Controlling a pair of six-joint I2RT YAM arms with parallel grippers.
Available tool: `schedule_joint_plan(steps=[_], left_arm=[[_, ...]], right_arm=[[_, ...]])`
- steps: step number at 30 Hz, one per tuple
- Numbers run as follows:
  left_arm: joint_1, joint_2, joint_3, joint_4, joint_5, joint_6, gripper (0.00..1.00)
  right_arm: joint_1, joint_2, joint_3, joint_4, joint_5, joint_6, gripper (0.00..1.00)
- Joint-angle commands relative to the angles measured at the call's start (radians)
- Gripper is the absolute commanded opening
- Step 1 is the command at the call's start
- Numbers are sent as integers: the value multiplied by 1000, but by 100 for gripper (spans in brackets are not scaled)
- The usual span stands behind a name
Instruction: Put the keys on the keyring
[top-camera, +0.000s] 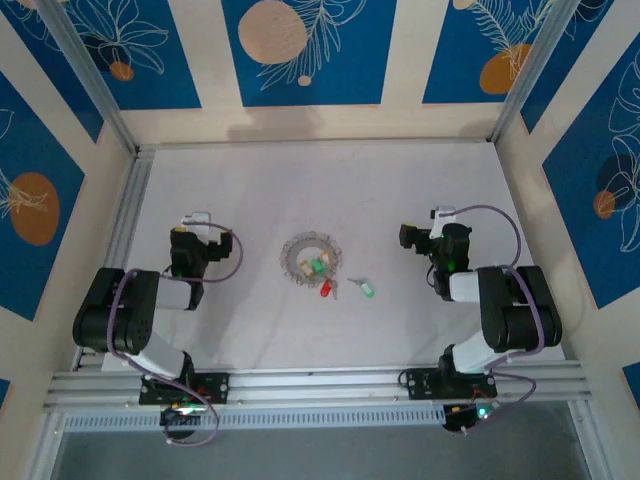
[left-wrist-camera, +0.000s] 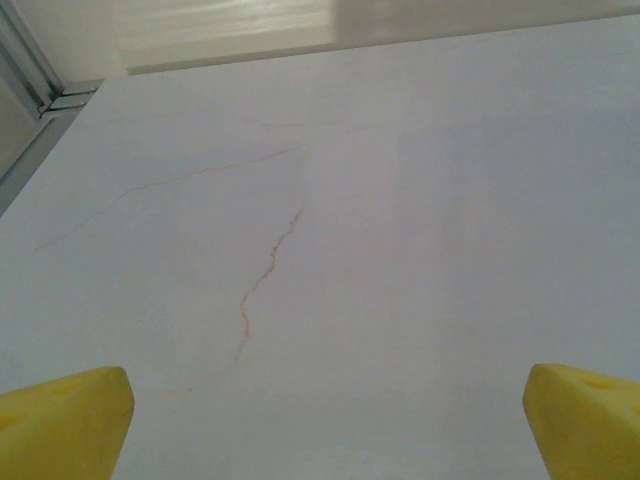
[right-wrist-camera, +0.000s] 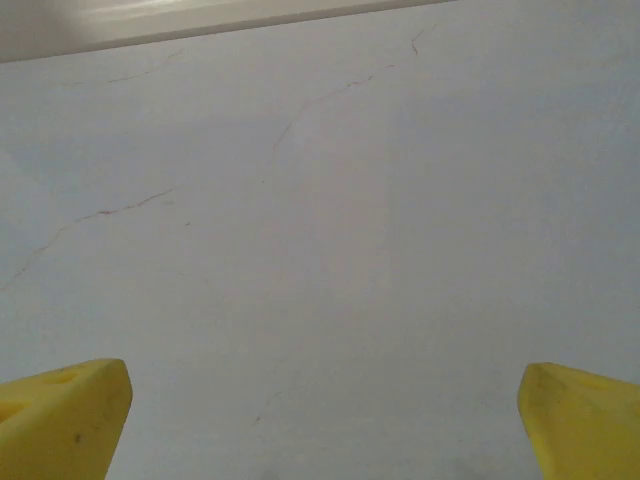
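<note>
Cropped left gripper (left-wrist-camera: 327, 405) and right gripper (right-wrist-camera: 325, 400) gape released — keys (top-camera: 326, 289) tiny blurs by keyring (top-camera: 290, 262).

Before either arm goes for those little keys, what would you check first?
1. Left gripper open: ok, yellow fingers wide apart.
2. Right gripper open: ok, same.
3. Keyring lying free on the table between the arms: ok.
4. Loose keys found: ok. The red key and green key lie beside the ring; a second green key and a tan key lie inside its circle.
5. Any key already threaded on: cannot tell, too small.
</note>
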Motion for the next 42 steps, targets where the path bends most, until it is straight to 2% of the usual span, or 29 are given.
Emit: schedule_joint_plan(steps=[1,33,36,38,40,42], left_arm=[[8,6,17,8,21,6,100],[7,6,17,8,22,4,100],[6,-10,8,15,52,18,100],[-10,-101,9,-68,39,35,100],[-37,-213,78,-312,-45,5,100],[-62,-283,149,-494,-42,-48,100]], right_arm=[[4,4,21,32,15,-6,99],[4,2,21,32,16,-7,99],[27,-8,22,29,85,-9,99],[47,-55,51,-48,100,-25,99],[83,-141,160,-334,171,-27,99],[118,-219,196,-452,162,-43,99]])
